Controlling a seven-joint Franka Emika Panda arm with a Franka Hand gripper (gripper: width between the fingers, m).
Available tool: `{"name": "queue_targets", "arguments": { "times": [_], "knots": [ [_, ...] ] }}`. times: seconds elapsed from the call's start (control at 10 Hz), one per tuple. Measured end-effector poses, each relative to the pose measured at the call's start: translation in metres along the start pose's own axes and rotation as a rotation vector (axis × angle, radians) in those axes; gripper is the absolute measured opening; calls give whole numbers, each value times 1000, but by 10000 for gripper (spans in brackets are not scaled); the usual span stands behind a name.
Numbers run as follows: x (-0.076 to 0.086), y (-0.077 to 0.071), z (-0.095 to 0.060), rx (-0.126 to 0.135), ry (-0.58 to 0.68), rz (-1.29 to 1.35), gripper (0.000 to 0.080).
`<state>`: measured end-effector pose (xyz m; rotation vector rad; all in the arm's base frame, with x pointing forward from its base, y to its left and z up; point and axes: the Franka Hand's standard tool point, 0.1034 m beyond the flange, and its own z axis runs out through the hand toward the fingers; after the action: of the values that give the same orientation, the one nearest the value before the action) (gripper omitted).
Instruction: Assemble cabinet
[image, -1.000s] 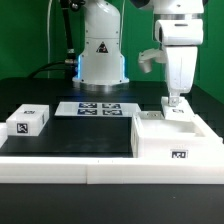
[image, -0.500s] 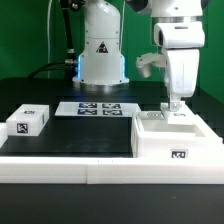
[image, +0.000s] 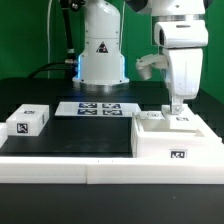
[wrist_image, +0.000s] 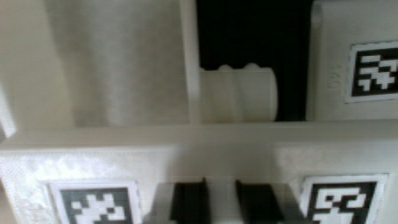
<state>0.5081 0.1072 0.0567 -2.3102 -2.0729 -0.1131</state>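
The cabinet (image: 176, 141) is a large white box with black-and-white tags, standing at the exterior view's right, near the front. My gripper (image: 176, 105) holds a separate white tagged piece over its back right part. In the wrist view the gripper (wrist_image: 222, 190) has its two dark fingers (wrist_image: 191, 205) close together with a thin white strip of the held piece between them. Tags sit on either side of the fingers. A white ribbed peg (wrist_image: 240, 95) of the cabinet shows beyond them, over a dark opening.
A small white tagged block (image: 28, 121) lies at the exterior view's left. The marker board (image: 99, 108) lies flat in the middle, in front of the robot's base (image: 101, 55). A white ledge (image: 60, 165) runs along the front of the black mat.
My gripper has shifted slightly toward the exterior view's front. The held piece has moved a little with it.
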Motion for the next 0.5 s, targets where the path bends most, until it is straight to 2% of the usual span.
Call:
{"name": "queue_targets", "arguments": {
  "times": [0.2,0.3,0.5],
  "knots": [
    [0,1,0,0,0,1,71],
    [0,8,0,4,0,3,71],
    [0,33,0,15,-1,10,71]
  ]
}}
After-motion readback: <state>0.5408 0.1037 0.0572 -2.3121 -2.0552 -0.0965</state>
